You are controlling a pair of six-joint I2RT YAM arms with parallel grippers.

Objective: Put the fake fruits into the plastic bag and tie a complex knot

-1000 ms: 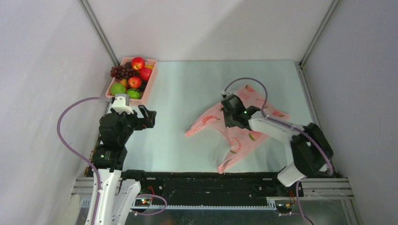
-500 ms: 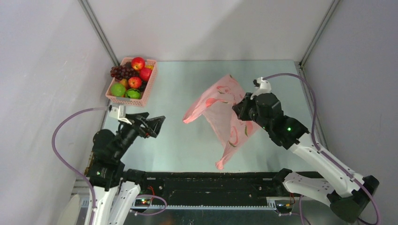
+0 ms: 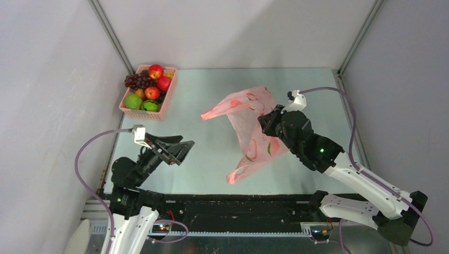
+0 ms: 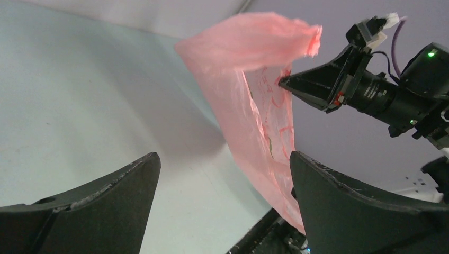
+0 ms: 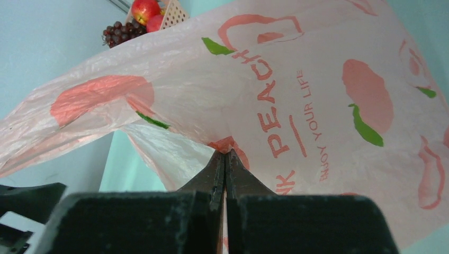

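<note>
While right gripper (image 5: pixel 226 159) pinches plastic bag (image 3: pixel 246 114) aloft, left gripper (image 3: pixel 181 151) gapes wide; fake fruits (image 3: pixel 148 84) in basket (image 3: pixel 168 98).

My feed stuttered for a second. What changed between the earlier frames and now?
The right gripper, shut on the plastic bag, lifted it off the table, so it now hangs in the air. The left gripper, open, swung away from the basket toward the bag. The fake fruits stayed in the basket.
</note>
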